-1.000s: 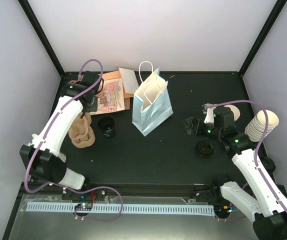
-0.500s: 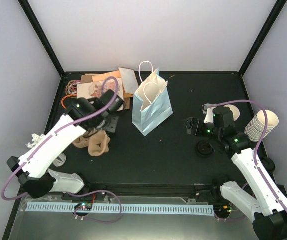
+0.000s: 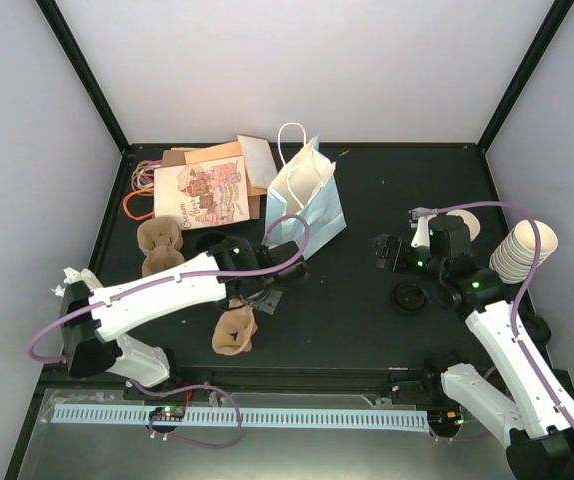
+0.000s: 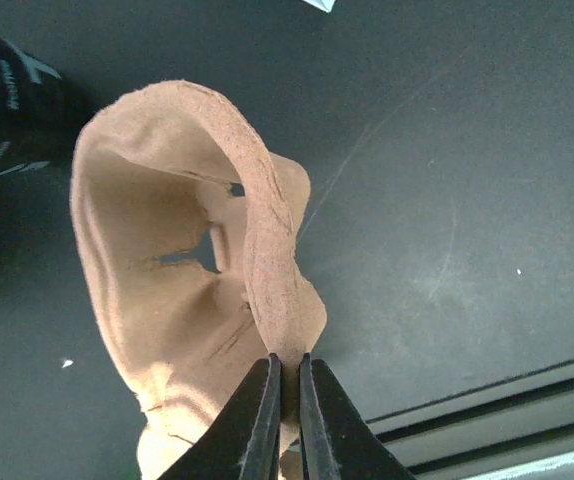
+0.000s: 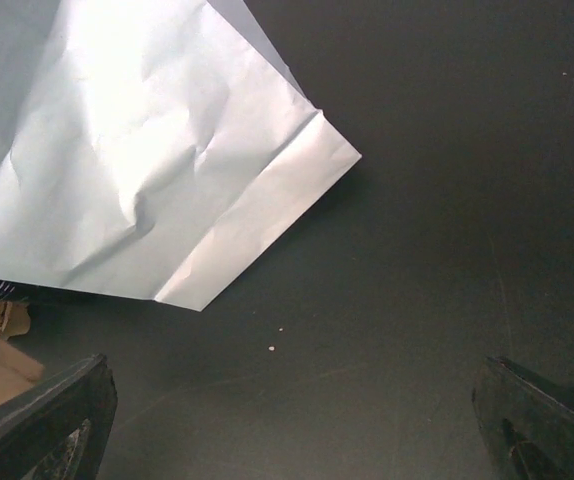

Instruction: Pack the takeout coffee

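My left gripper [image 3: 254,298] [image 4: 285,372] is shut on the edge of a brown pulp cup carrier [image 3: 235,331] [image 4: 177,290], which hangs over the table's front middle. A pale blue paper bag [image 3: 305,205] [image 5: 157,150] stands upright and open behind it. The takeout coffee [image 3: 408,297] shows as a round black disc on the table just in front of my right gripper [image 3: 391,250] [image 5: 287,430]. Its cup is hidden below the lid. That gripper is open and empty, low over bare table to the right of the bag.
A black cylinder with white print [image 3: 210,242] [image 4: 7,100] stands beside the held carrier. A second pulp carrier [image 3: 159,243] lies at the left. Flat printed bags [image 3: 202,190] lie at the back left. Stacked lidless cream cups [image 3: 517,255] and a white disc [image 3: 465,225] are at the right.
My left arm has swung from the back left to the front middle, carrying the pulp carrier with it. The right arm has not moved.
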